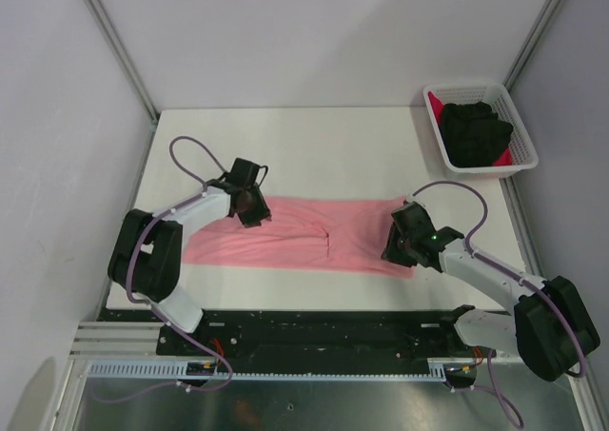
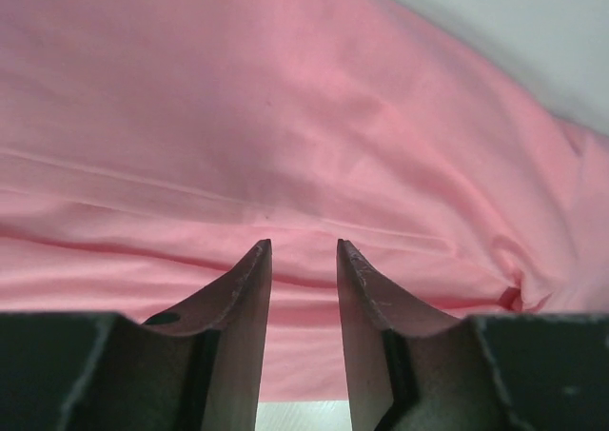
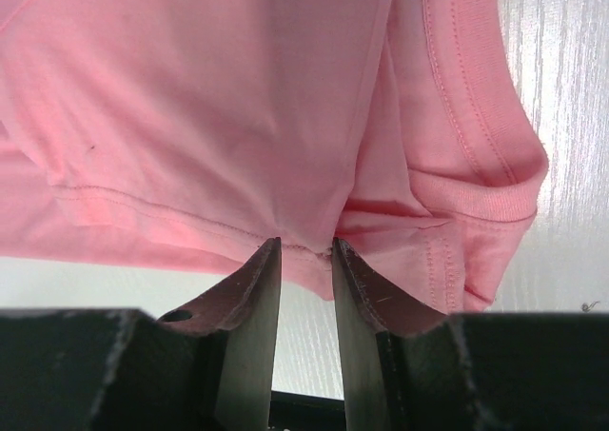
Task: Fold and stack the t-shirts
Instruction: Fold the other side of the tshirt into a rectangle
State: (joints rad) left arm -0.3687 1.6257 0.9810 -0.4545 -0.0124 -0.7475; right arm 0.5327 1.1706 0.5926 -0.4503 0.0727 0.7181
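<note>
At the hem of the salmon-pink t-shirt [image 3: 238, 98], right end effector [image 3: 305, 248] has its fingers apart over cloth (overhead hides this); left end effector [image 2: 304, 246] unclear.

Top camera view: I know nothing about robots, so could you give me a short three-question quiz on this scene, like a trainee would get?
1. True or false: the salmon-pink t-shirt lies inside the white basket.
2. What is in the basket? A) a blue towel B) a black t-shirt on top of a red t-shirt C) nothing
3. Which arm's fingers are at the pink shirt's end nearer the basket?

Key:
1. False. It is spread out on the table.
2. B.
3. The right fingers, which are apart at a stitched edge of the shirt.
</note>
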